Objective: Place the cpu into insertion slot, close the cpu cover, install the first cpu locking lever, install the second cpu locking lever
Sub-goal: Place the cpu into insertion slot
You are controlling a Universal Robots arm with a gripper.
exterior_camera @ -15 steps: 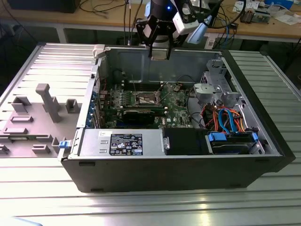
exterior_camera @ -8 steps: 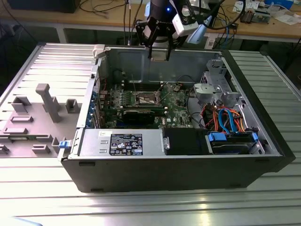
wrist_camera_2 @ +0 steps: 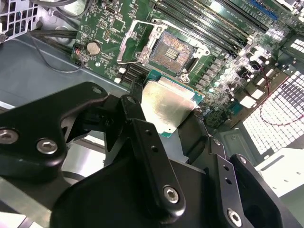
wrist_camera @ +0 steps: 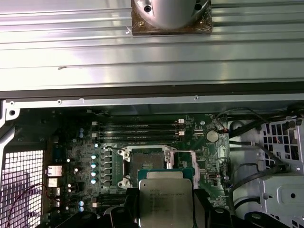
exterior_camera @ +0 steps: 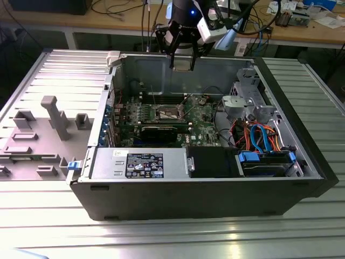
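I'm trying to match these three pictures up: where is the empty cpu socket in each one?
Exterior view: the socket lies mid-board inside the open case.
Second wrist view: the socket lies just past the cpu held in the gripper.
First wrist view: socket, likewise just past the cpu.
Shared landmark: the memory slots beside the socket.

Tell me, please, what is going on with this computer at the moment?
The robot's hand is shut on the cpu, holding it above the green motherboard inside the open computer case. The insertion slot on the board is bare, and the cpu cover looks swung open beside it, so the chip is not yet seated.
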